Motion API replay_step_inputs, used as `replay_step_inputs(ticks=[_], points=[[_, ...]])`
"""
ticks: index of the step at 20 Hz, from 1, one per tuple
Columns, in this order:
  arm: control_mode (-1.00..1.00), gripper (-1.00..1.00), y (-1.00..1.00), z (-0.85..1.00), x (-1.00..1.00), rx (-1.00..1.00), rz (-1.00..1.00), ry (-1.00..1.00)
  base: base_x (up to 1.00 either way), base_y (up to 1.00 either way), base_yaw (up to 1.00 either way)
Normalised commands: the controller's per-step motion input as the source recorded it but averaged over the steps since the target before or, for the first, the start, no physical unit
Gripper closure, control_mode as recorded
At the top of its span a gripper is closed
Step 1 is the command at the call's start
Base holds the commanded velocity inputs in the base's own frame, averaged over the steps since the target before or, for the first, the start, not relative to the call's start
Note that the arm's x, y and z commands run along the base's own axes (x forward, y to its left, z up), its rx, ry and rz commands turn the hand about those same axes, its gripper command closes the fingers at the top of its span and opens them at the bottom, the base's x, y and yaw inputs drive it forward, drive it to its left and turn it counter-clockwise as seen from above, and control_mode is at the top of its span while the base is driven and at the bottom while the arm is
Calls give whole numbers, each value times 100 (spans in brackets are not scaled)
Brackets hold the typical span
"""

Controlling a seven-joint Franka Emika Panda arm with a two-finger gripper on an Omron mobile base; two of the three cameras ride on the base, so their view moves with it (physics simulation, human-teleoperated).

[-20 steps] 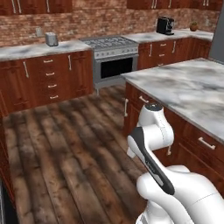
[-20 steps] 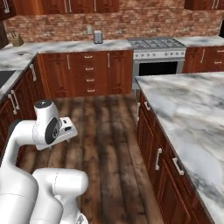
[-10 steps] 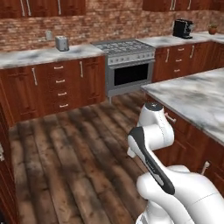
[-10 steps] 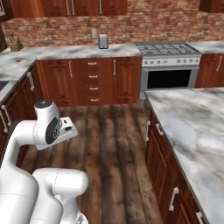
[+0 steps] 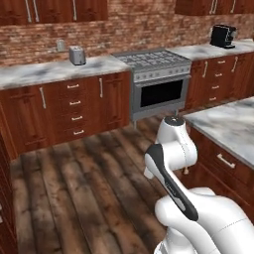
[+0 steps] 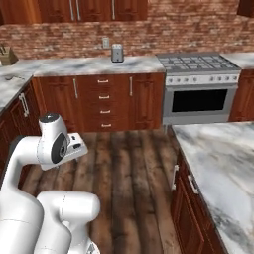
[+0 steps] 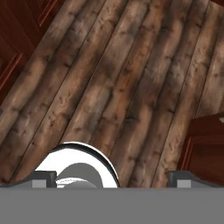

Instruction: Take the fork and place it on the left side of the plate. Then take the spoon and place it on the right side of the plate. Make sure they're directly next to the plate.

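Base drives forward, cutlery not yet found

Driving forward with the base, both base views now show the steel stove point(image 5: 158, 79) right of centre. Folded arm's pincer point(image 7: 111, 180) hangs spread and empty over the dark plank floor point(image 7: 113, 78). Fork, spoon and plate: whereabouts unknown. Risk: while driving on, the elbow clips the marble island surface point(image 6: 218, 158)

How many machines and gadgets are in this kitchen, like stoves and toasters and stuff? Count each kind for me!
Stove with oven: 1
Toaster: 1
Coffee machine: 1
Knife block: 1
Total: 4
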Motion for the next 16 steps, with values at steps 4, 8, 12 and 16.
replay_step_inputs(ticks=[4,8,12,16], points=[[100,-100,0,0,0,0,0,0,100,0,6],[100,-100,0,0,0,0,0,0,100,0,5],[100,-100,0,0,0,0,0,0,100,5,2],[100,-100,0,0,0,0,0,0,100,0,1]])
